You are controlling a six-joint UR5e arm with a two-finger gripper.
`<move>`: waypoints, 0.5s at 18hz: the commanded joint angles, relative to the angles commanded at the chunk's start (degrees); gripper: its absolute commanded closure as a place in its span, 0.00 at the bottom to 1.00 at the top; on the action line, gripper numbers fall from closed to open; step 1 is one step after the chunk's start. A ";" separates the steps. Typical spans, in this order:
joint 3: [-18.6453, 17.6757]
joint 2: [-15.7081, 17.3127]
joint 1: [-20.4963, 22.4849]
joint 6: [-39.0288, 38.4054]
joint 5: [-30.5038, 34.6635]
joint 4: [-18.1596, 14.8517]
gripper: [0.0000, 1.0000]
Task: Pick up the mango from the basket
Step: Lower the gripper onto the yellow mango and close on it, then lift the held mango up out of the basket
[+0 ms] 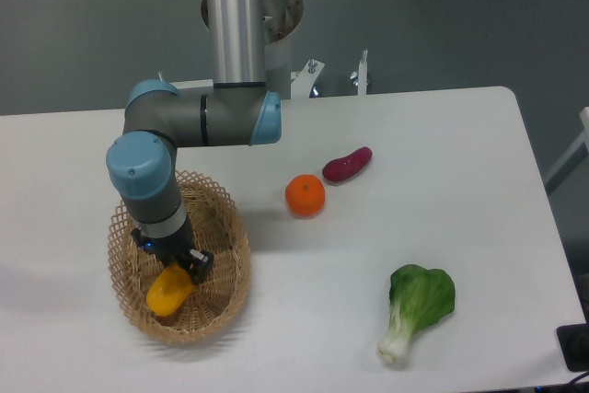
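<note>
pincer [178, 264] on mango [168, 290], inside basket [241, 255] rim

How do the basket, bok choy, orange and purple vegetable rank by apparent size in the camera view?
1. basket
2. bok choy
3. orange and purple vegetable: too alike to rank.

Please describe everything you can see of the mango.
The mango is smooth, yellow-orange and elongated. It lies tilted inside the wicker basket, near its front, lower end toward the camera. The gripper is down over its upper end, hiding that part; whether the fingers grip it cannot be told.
</note>
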 joint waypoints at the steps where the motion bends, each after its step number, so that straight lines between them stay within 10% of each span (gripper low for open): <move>1: 0.18 0.09 0.00 0.00 -0.09 0.00 0.44; 9: 3.96 5.27 4.73 3.87 -0.53 -2.19 0.43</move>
